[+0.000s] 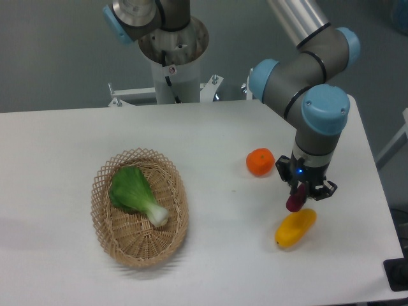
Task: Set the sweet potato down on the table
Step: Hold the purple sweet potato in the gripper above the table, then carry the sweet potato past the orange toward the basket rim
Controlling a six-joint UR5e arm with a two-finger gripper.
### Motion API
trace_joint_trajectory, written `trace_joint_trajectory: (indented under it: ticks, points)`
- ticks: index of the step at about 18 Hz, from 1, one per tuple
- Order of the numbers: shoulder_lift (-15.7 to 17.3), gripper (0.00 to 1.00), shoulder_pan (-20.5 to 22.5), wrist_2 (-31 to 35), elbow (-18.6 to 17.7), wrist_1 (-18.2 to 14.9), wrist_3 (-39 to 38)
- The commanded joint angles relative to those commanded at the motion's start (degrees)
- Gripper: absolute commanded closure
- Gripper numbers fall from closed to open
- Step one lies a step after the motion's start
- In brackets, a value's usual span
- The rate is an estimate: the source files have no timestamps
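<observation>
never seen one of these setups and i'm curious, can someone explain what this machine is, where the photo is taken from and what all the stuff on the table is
This is a jointed robot arm, grey with blue caps, bolted at the back of a white table. One fixed camera looks down at it from the front. At the arm's tip is a two-finger gripper, a simple clamp. It is shut on a small reddish-purple sweet potato, which hangs end-down well above the table. Right below it lies a yellow fruit, and an orange sits to the side. Further over, a wicker basket holds a leafy green vegetable.
</observation>
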Motion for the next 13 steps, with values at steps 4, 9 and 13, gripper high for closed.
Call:
trace_joint_trajectory:
  ticks: [4, 9, 13]
  points:
    - [4.0, 0.87, -1.8, -0.1, -7.6, 1.2, -0.1]
    - [8.2, 0.87, -5.5, -0.1, -13.9, 1.2, 0.0]
    - [11.0, 0.87, -7.9, -0.1, -19.5, 1.2, 0.2]
